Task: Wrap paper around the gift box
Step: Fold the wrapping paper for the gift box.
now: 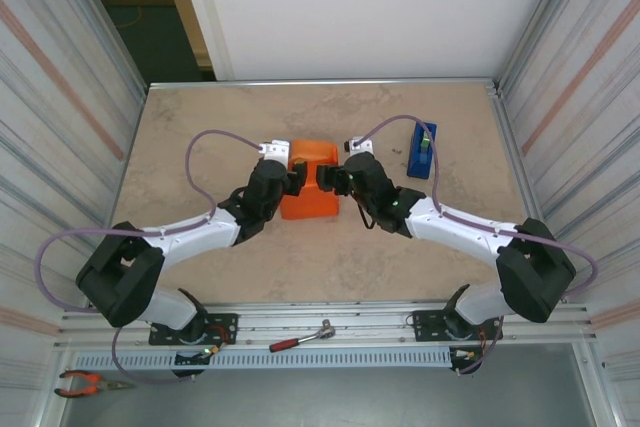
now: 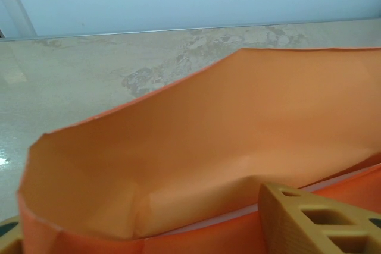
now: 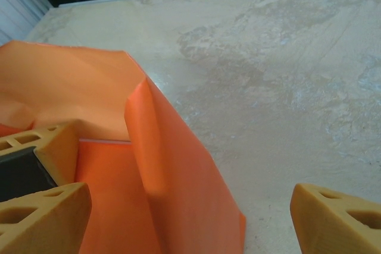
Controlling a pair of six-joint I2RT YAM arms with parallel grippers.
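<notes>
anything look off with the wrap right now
The paper has one flap standing up loose and curved, not lying flat, and an end fold sticks up in a creased peak. Nothing looks torn.

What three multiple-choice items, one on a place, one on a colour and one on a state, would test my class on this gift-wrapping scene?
1. Where is the blue tape dispenser relative to the paper?
A. On top of it.
B. On the table, to the robot's right of it and apart from it.
C. To the robot's left of it.

2. What colour is the paper?
A. Green.
B. White.
C. Orange.

3. How do the fingers of the right gripper stand?
A. Wide apart.
B. Shut on the tape dispenser.
C. Pressed together with nothing between them.

Answers:
1 B: the top view shows it standing apart on the right side.
2 C: the sheet is bright orange in every view.
3 A: the right wrist view shows a broad gap between them.
</notes>
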